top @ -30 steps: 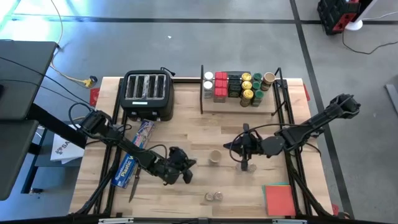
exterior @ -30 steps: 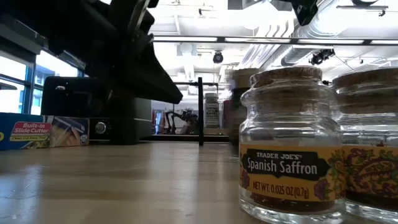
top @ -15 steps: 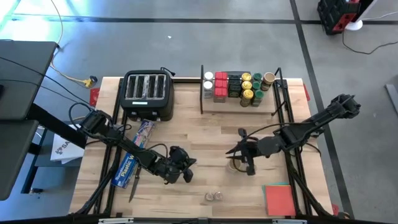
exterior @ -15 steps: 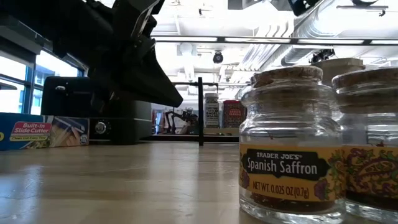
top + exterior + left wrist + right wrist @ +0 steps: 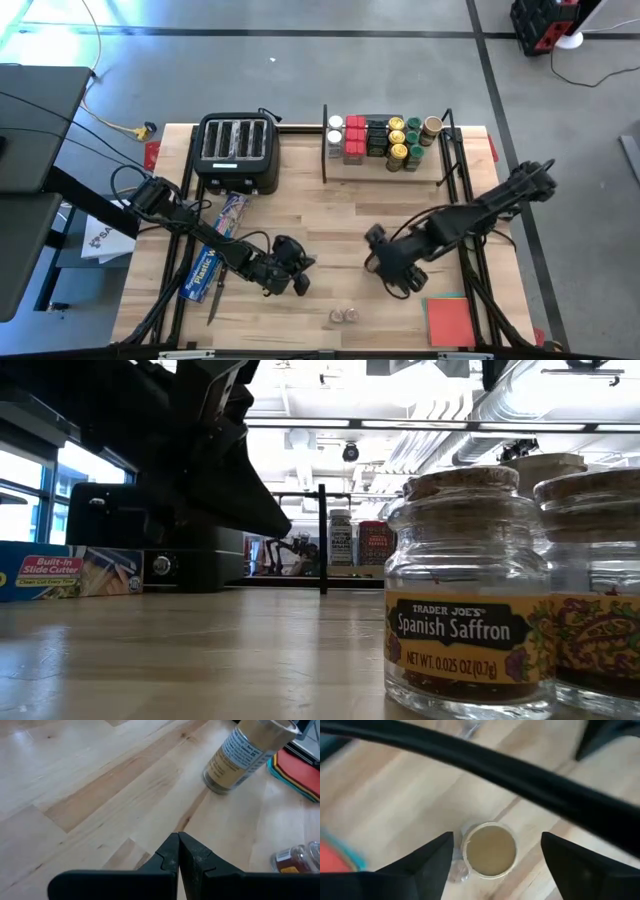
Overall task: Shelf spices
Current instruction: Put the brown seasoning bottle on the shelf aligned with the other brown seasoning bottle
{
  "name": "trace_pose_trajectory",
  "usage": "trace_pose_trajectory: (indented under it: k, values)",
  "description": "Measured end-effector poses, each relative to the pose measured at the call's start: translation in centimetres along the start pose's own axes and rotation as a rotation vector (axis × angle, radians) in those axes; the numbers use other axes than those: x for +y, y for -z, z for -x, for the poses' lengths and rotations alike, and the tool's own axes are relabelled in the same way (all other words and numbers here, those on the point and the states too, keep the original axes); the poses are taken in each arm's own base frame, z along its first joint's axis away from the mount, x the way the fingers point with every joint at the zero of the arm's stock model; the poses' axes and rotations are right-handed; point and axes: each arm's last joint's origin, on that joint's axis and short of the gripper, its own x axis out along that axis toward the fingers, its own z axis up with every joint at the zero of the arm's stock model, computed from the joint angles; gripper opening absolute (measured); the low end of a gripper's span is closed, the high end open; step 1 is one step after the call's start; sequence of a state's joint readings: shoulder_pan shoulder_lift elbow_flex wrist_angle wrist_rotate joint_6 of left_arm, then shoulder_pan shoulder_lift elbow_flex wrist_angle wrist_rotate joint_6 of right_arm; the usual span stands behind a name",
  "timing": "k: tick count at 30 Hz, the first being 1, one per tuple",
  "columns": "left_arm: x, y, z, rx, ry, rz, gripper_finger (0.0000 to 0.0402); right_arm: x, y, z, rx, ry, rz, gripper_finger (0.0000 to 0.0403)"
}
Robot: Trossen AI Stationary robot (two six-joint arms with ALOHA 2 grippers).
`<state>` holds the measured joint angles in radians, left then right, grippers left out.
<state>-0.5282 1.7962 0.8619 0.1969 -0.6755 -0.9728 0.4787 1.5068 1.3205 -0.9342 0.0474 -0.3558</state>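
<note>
While the left gripper (image 5: pixel 298 281) hovers pinched together over the table's front left as before, the high view shows the right gripper (image 5: pixel 392 275) has swung toward the front, covering the tan-lidded jar. From table height, that jar (image 5: pixel 545 464) stands behind two saffron jars (image 5: pixel 463 595). Its own wrist view shows fingers (image 5: pixel 432 855) spread wide around the jar (image 5: pixel 490 850). Other spices (image 5: pixel 385 136) sit on the shelf (image 5: pixel 430 168).
</note>
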Motion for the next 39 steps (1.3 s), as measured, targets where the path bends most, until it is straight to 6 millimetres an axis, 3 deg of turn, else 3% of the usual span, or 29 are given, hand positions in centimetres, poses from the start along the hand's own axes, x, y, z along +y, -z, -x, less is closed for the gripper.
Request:
trace_pose_trajectory:
  k: [8,17,26,33,39]
  values:
    - [0.1,0.1,0.0,0.027,0.006,-0.007,0.0001,-0.3,-1.6,-4.4,0.230,-0.151,0.355,0.0307]
    - [0.1,0.2,0.0,0.039,0.007,-0.020,0.0000,-0.6,-1.4,-7.1,0.349,-0.134,0.453,0.0307]
    - [0.1,0.2,0.0,0.039,0.007,-0.022,0.0000,-2.8,-0.5,-7.3,0.359,-0.103,0.188,0.0304]
    - [0.1,0.2,0.0,0.039,0.006,-0.022,0.0000,-4.7,0.2,-7.3,0.320,-0.122,-0.002,0.0272]
    - [0.1,0.2,0.0,0.039,0.007,-0.021,0.0000,-5.8,0.8,-7.3,0.328,-0.085,-0.258,0.0271]
